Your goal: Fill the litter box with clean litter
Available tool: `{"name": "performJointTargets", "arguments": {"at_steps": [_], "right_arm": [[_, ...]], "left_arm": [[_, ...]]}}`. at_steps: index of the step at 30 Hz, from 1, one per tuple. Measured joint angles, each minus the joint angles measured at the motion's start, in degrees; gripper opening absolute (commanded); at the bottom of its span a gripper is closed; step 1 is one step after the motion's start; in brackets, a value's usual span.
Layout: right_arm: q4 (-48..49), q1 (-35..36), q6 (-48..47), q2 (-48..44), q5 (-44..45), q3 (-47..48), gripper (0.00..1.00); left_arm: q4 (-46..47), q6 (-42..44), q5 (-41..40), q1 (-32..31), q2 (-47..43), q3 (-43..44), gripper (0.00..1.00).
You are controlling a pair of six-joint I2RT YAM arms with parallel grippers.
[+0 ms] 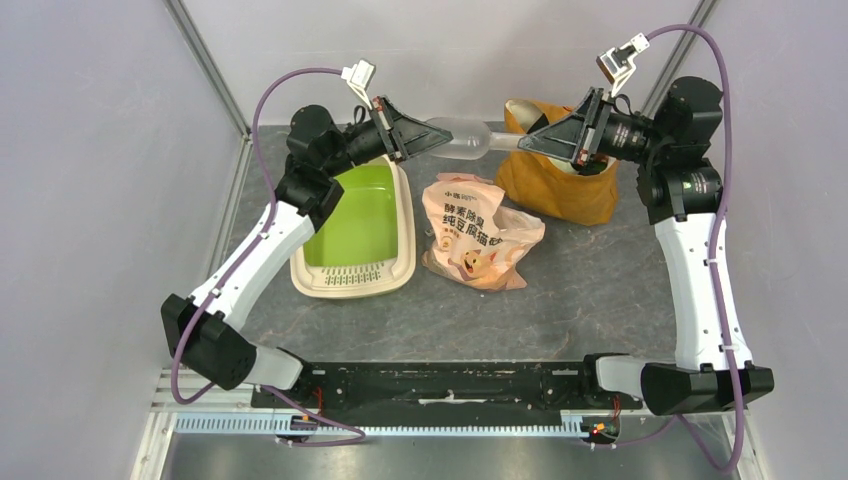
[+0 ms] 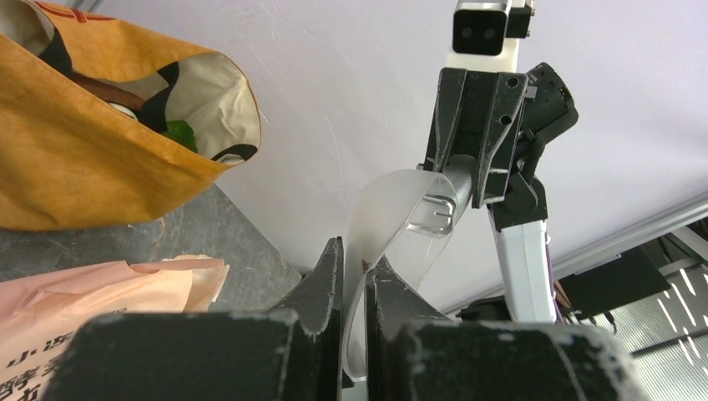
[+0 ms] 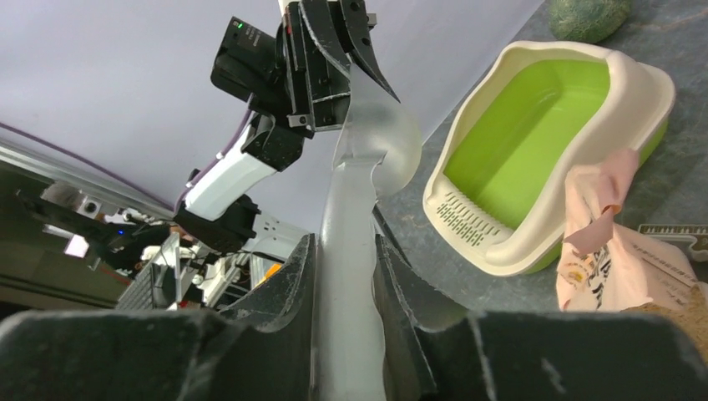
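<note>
Holding a scoop (image 1: 465,138), left end effector (image 1: 425,128) hovers by litter box (image 1: 352,280).

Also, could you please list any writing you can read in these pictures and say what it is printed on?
"酵素除臭" and "纯豆腐猫砂", read with some doubt: two rows of large dark characters on the peach-orange printed plastic bag.
Small line above them on that bag: too small to read.
No other readable text.
</note>
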Motion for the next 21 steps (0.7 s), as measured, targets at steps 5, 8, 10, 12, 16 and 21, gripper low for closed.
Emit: {"name": "performJointTargets", "arguments": {"at_steps": [5, 8, 10, 12, 16, 21], "right_arm": [[0.7, -0.1, 0.6, 0.0, -0.3, 0.0, 0.0], [0.7, -0.4, 0.6, 0.0, -0.6, 0.0, 0.0], [0.7, -1.3, 0.3, 0.0, -0.7, 0.0, 0.0], [0.2, -3.5, -0.1, 0.0, -0.9, 0.0, 0.0], [-3.3, -10.6, -3.6, 0.4, -1.6, 0.2, 0.0], [-12.2, -17.4, -11.0, 2.6, -3.3, 1.6, 0.0]], "left_arm": [[0.2, -0.4, 0.2, 0.0, 0.0, -0.1, 0.23], [-0.3, 0.7, 0.3, 0.0, 0.0, -0.1, 0.61], [-2.2, 3.1, 1.0, 0.3, 0.0, 0.1, 0.82], [-4.8, 6.9, 2.7, 1.1, 0.1, 0.5, 0.86], [-13.9, 21.5, 8.2, 4.6, 2.5, 6.0, 0.87], [-37.2, 57.9, 13.8, 7.3, 11.6, 23.6, 0.87]]}}
